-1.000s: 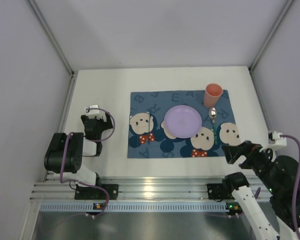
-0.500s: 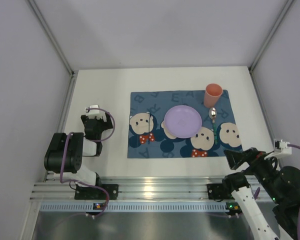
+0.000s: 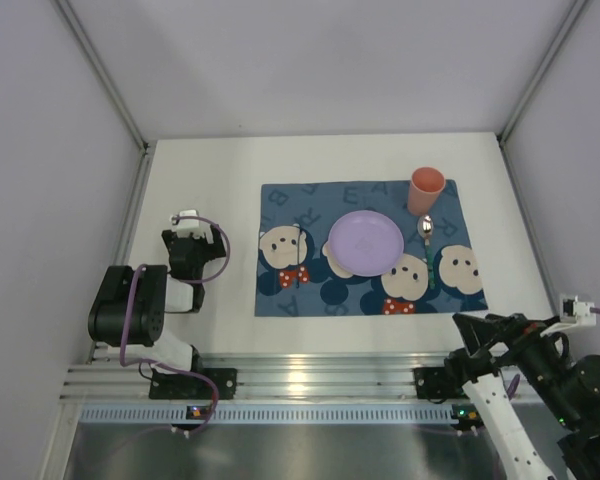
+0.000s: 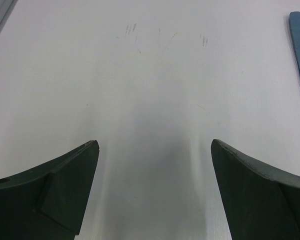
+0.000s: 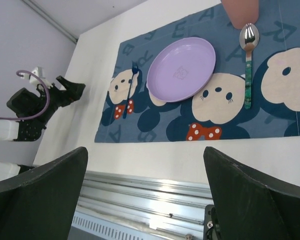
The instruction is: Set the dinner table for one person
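Left gripper [image 4: 155, 150] and right gripper [image 5: 145, 155] are both seen with jaws spread wide and nothing held between them. The left is parked low over bare tabletop at the near left. The right is held at the near right, about over the table's near edge.

The dinner table [image 3: 200, 180], a smooth, flat, white rectangular top with faint scuff marks, is spread from the arms to the far wall. Right of its centre a blue cloth placemat [image 3: 280, 200], printed with cartoon mouse faces and letters, is laid flat. A round lilac plate [image 3: 366, 242], shallow and glossy and probably plastic, is set at the mat's middle. A slim dark blue fork [image 3: 299, 255] is laid to its left, apart from the rim, tines toward the far side. A spoon [image 3: 427, 245] with a shiny metal bowl and a green patterned handle is laid just right of the plate. A coral tapered cup [image 3: 426, 190] is stood upright at the mat's far right, just beyond the spoon's bowl.

The setting is judged essentially complete: mat, plate, fork, spoon and cup are all placed, and no loose item is seen elsewhere on the table. No knife is visible.
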`<state>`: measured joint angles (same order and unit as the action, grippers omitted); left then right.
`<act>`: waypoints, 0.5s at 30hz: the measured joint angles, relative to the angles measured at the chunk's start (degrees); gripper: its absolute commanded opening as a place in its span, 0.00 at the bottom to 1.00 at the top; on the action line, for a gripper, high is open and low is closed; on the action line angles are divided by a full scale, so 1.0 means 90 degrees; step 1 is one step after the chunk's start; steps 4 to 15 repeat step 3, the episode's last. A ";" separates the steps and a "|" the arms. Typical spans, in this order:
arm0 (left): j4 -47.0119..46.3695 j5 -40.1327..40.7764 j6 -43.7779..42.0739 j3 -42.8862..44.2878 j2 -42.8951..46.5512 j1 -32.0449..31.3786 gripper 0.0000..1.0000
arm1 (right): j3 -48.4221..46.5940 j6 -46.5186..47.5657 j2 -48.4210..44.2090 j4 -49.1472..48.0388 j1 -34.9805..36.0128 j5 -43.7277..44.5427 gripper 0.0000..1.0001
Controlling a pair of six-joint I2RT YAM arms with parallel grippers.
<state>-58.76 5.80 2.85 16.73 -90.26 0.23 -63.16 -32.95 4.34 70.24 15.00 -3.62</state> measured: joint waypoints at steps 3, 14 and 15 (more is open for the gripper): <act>0.0000 0.0000 0.0000 0.0000 0.0000 0.0000 0.99 | -0.0192 0.0051 -0.0019 0.0134 0.0000 -0.0034 1.00; 0.0000 0.0000 0.0000 0.0000 0.0000 0.0000 0.99 | -0.0192 0.0051 -0.0019 0.0134 0.0000 -0.0034 1.00; 0.0000 0.0000 0.0000 0.0000 0.0000 0.0000 0.99 | -0.0192 0.0051 -0.0019 0.0134 0.0000 -0.0034 1.00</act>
